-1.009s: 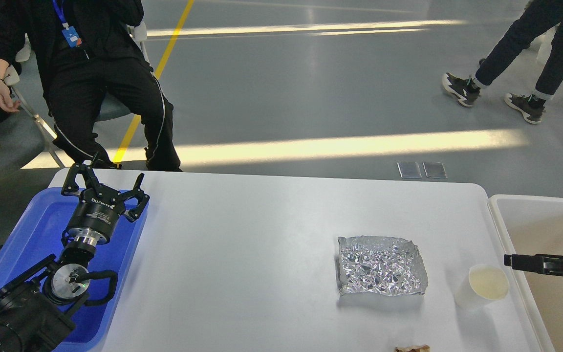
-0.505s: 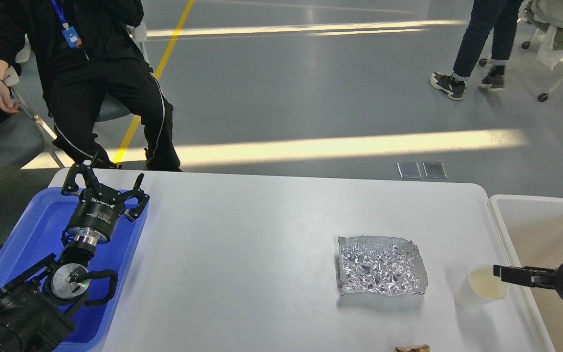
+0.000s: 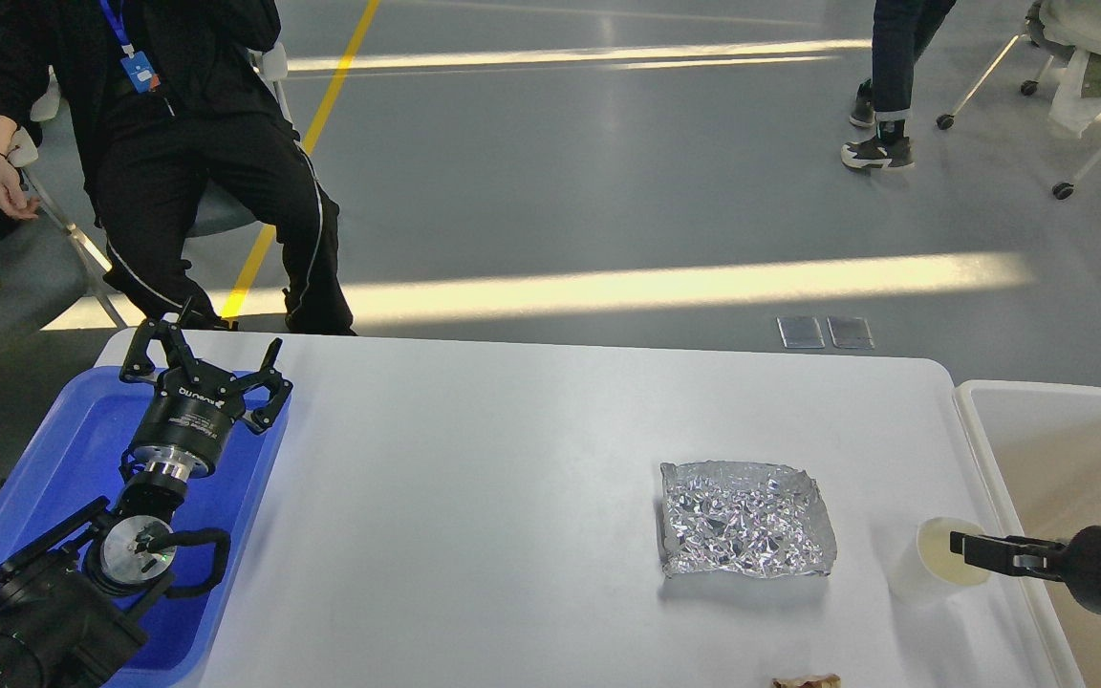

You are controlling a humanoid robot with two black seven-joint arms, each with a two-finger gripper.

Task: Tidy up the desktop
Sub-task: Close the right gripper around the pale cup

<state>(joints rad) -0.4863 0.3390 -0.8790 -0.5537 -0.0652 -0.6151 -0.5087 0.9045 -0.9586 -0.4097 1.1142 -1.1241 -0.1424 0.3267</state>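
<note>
The white desktop (image 3: 512, 478) holds a crumpled sheet of silver foil (image 3: 746, 521) at the right of middle and a white paper cup (image 3: 909, 578) near the right edge. A brown scrap (image 3: 804, 681) lies at the front edge. My left gripper (image 3: 206, 349) is open and empty, hanging over the blue tray (image 3: 63, 449). My right gripper (image 3: 966, 547) reaches in from the right, and its tip lies over the cup's mouth. It is seen edge-on, so its fingers cannot be told apart.
A cream-white bin (image 3: 1038, 411) stands off the desktop's right edge, under my right arm. A seated person (image 3: 197, 162) is beyond the far left corner. Another person (image 3: 885, 86) stands on the floor far back, by wheeled chairs.
My right gripper has moved left and slightly down, from over the bin's edge to over the cup's mouth. The left arm has not moved. The person at the back walked further away.
</note>
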